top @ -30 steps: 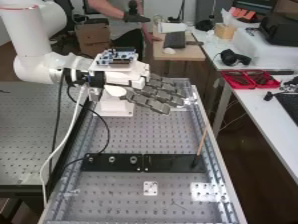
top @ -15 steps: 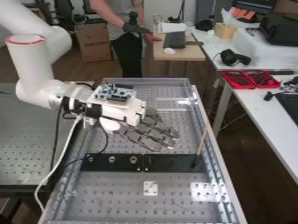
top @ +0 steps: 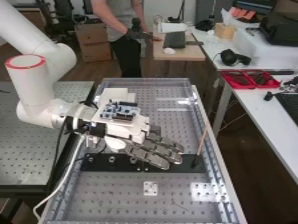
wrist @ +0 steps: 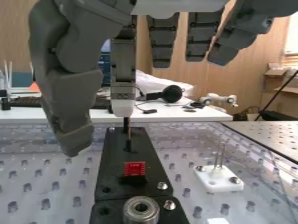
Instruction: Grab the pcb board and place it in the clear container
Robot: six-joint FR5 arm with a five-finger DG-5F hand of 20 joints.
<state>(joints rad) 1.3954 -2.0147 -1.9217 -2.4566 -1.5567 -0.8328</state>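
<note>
- My fingers were extended and apart, with nothing clamped between them, over the desk.
- Beneath them, the small red PCB board sat on the black strip.
- Near it on that strip was a round metal piece.
- Beside the strip stood a white block with upright pins.
</note>
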